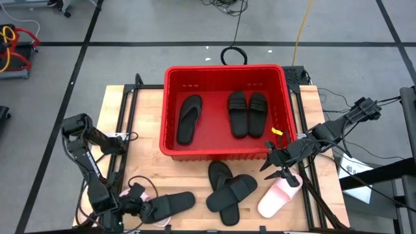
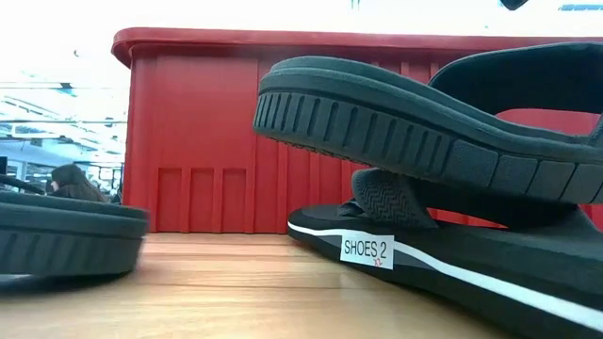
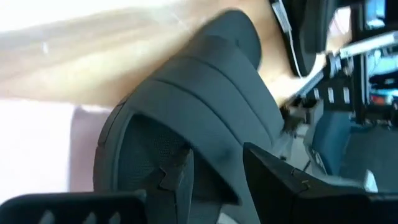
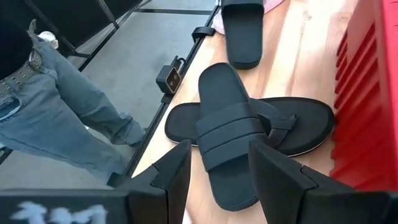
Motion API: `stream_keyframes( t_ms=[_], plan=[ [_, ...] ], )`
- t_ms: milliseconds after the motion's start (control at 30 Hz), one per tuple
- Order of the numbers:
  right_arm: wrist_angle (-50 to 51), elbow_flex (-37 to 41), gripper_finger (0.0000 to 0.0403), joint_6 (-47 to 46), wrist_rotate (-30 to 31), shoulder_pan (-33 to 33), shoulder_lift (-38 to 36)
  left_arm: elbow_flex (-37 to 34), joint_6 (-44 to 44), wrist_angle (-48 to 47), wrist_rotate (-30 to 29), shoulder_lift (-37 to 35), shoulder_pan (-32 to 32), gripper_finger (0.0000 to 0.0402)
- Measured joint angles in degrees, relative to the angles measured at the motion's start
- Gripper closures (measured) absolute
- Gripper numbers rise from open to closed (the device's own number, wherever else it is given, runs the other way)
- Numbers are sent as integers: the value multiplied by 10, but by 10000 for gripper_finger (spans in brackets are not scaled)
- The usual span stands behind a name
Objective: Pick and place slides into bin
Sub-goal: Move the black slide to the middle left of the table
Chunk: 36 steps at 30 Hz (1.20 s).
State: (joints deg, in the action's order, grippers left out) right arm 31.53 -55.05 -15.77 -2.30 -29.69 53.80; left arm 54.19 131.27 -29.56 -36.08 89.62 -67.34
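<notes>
Counting near to far: left gripper (image 1: 138,207), open, straddles a black slide (image 1: 170,204) over a pink one (image 1: 144,195), two crossed black (image 1: 229,190) and another pink (image 1: 275,199) wait under the open, empty right gripper (image 1: 281,168), three lie in the bin (image 1: 224,69).

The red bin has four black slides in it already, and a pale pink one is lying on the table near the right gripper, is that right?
Not quite: the red bin holds three black slides, not four, as the high view shows. The rest stands: a pale pink one lies on the table near the right gripper.
</notes>
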Motion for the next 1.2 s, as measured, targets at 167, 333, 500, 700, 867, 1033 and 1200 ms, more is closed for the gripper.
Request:
stream_keyframes(
  t_ms=[167,333,500,700,867,1033,1200],
  plan=[
    [0,0,252,0,10,0,0,0,8,-9,0,0,27,270],
    [0,0,252,0,10,0,0,0,-12,-12,7,0,50,317],
    [0,0,252,0,21,0,0,0,-26,-33,38,0,69,391],
    [0,0,252,0,25,0,0,0,-25,-94,67,-21,84,398],
    [0,0,252,0,25,0,0,0,-29,-203,119,-83,110,399],
    [0,0,252,0,25,0,0,0,-88,-322,185,-141,151,400],
    [0,0,252,0,25,0,0,0,-173,-381,221,-159,195,399]
  ],
)
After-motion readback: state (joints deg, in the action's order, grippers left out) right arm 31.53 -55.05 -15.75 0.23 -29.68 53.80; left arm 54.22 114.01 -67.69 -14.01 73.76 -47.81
